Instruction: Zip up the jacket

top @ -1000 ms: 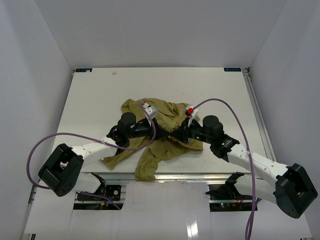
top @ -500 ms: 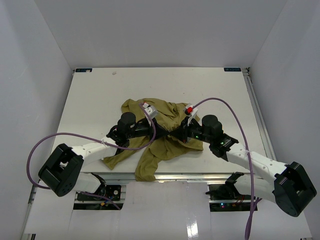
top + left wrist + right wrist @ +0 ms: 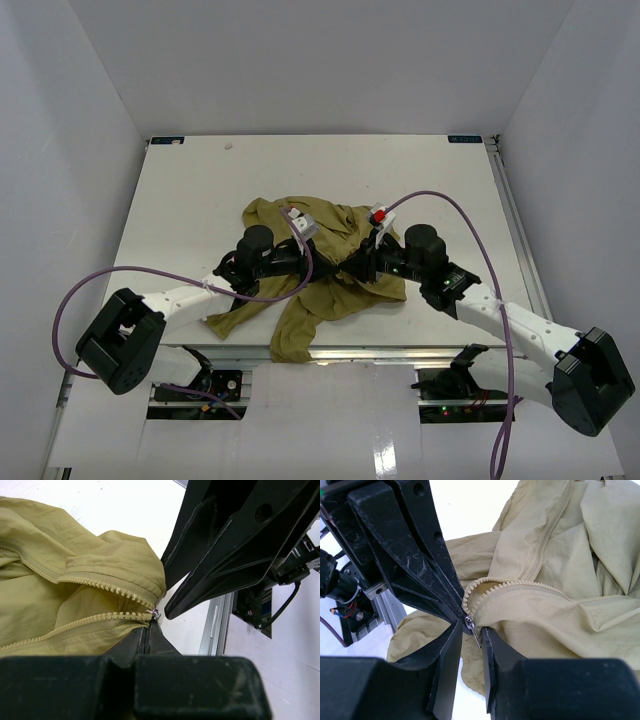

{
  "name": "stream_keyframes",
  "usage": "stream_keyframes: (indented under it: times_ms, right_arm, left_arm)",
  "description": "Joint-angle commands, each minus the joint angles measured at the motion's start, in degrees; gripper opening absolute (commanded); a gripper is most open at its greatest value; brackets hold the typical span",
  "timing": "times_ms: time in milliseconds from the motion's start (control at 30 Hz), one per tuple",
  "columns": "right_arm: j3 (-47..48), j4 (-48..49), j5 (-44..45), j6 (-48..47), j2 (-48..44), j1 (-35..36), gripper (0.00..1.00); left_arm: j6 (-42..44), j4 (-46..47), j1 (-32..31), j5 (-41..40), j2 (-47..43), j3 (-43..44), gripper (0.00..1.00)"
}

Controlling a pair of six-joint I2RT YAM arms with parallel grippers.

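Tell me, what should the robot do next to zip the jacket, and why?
Probably close the right tool on the zipper pull: it sits between that tool's open fingers, the left tool pinches the jacket beside it, and the teeth lie apart.

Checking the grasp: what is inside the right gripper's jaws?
A metal zipper pull sits between the open fingers of the right gripper, beside the jacket. The left gripper covers the zipper's bottom end.

Left arm (image 3: 175,298), right arm (image 3: 512,326): white links, black joints and bases, purple cables (image 3: 60,312), scuffed black fingers (image 3: 410,545).
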Motion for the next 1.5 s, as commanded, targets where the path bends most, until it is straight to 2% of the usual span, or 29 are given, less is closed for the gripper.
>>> stream_keyframes:
  times_ms: [0, 300, 567, 800, 900, 1067, 1467]
  right_arm:
    - [1.9, 2.59, -0.31, 0.79, -1.66, -0.15, 0.3]
    - [0.07, 2.08, 1.73, 0.81, -2.03, -0.06, 0.26]
    - [-0.82, 0.16, 2.74, 1.04, -4.46, -0.12, 0.41]
    - [-1.59, -2.85, 5.01, 2.07, -7.11, 0.03, 0.43]
    - [-1.89, -4.05, 5.57, 2.27, -7.55, -0.06, 0.39]
    - [-2.65, -1.59, 1.16, 2.18, -6.14, 0.02, 0.29]
    - [-1.97, 1.83, -0.92, -0.14, -1.0, 0.22, 0.29]
  left_arm:
    - [0.18, -1.07, -0.32, 0.83, -0.62, 0.45, 0.0]
    - [0.0, -0.75, -0.3, 1.17, -0.53, 0.45, 0.0]
    - [-0.26, -0.63, -0.32, 1.34, -0.53, 0.36, 0.0]
    - [-0.51, -0.38, -0.32, 1.52, -0.7, 0.28, 0.0]
    - [-0.61, -0.19, -0.3, 1.61, -0.7, 0.28, 0.0]
    - [-0.86, 0.13, -0.23, 1.87, -0.69, 0.11, 0.0]
    - [-0.95, -0.05, -0.32, 2.22, -0.79, 0.45, 0.0]
